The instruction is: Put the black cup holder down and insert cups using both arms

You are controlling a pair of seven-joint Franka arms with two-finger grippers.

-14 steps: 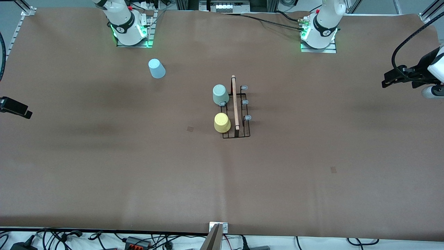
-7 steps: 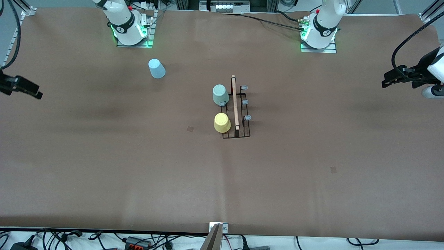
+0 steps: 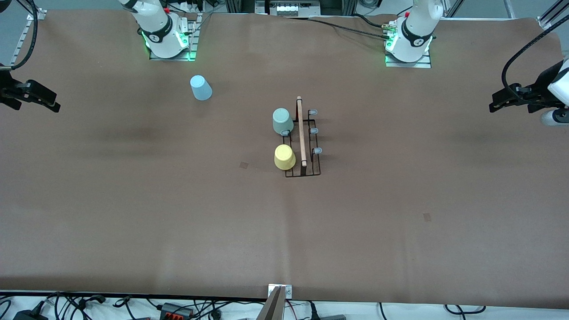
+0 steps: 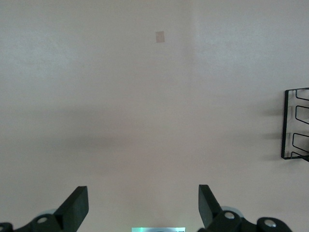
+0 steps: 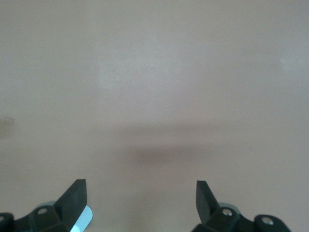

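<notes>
Holding nothing: both grippers hang over bare parts of the surface, well apart from the task's things.
Left gripper (image 4: 142, 205): its fingers (image 4: 77, 205) are spread wide with nothing between them; it is over the left arm's end of the surface, and I judge that this arm waits.
Right gripper (image 5: 140, 200): its fingers (image 5: 75, 198) are also apart and empty; it is over the right arm's end of the surface.
Black cup holder (image 3: 303, 146): it stands on the middle of the surface, a thin wire rack with a rectangular base and a light wooden rod handle along its top.
Green cup (image 3: 282, 121): upside down on a prong at the side toward the right arm; smooth, plain, slightly conical.
Yellow cup (image 3: 284, 157): upside down on the same side, nearer to the front camera than the green cup.
Free prongs (image 3: 314, 130): three pale tips on the side toward the left arm carry no cup.
Blue cup (image 3: 201, 87): it stands mouth down on the surface, near the right arm's base, well apart from the holder.
Judgement: the holder seems placed already; the blue cup is not yet inserted, and the right arm is closer to it.
Surface (image 3: 133, 213): a matte brown sheet.
</notes>
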